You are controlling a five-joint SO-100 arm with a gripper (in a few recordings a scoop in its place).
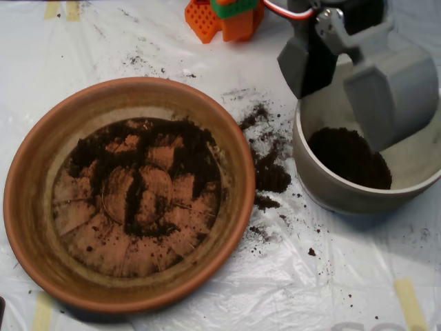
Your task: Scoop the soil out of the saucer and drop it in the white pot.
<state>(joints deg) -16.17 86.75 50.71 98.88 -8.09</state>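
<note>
**Scoop poised over the white pot, soil split between dish and pot**

Grey clamshell scoop (344,79), highest in the overhead view and so nearest the lens, hangs at about two o'clock, over the rim of the white pot (324,186). Its two shells stand spread apart, with nothing visibly held between them.

Largest on the plastic-covered table (289,289) is the terracotta saucer (27,200), filling the eight-to-nine o'clock side. Dark soil (138,179) lies in smears and thin clumps across its ridged base, thickest toward twelve o'clock, with bare clay showing between.

Next in size, the white pot sits at three o'clock, apart from the saucer. A dark mound of soil rests inside it.

Spilled crumbs (269,172) lie scattered on the sheet between the two vessels.

Orange and green arm parts (231,17) sit at twelve o'clock.
</note>
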